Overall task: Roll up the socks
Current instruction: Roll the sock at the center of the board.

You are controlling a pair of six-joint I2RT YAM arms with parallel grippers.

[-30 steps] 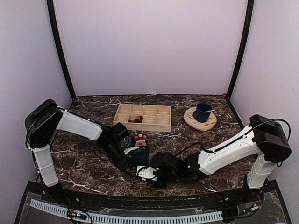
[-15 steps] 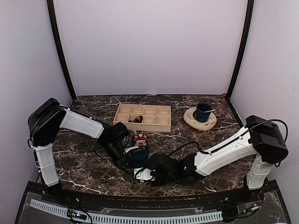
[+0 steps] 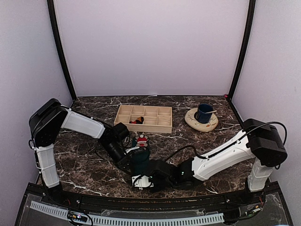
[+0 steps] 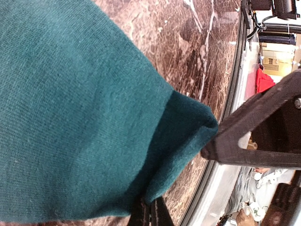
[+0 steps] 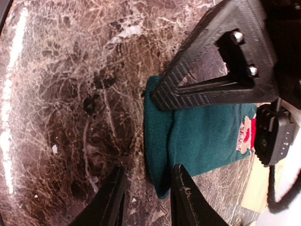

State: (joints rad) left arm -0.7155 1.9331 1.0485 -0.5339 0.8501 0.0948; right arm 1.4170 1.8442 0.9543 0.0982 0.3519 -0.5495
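Early stage, judging by layout. On table: tray at 12 o'clock. At 6 o'clock from it, teal Santa sock, mostly flat, no roll formed. In a tray compartment, black argyle sock; can't tell if rolled. Clamped on teal edge: left end effector. Apart at cuff corner, gripping nothing: right end effector. Rolling still to do.

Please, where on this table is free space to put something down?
Free: the marble between the beige saucer and the white right arm; also the near-left patch in front of the white left arm. Crowded: front centre, around the dark teal fabric sock.
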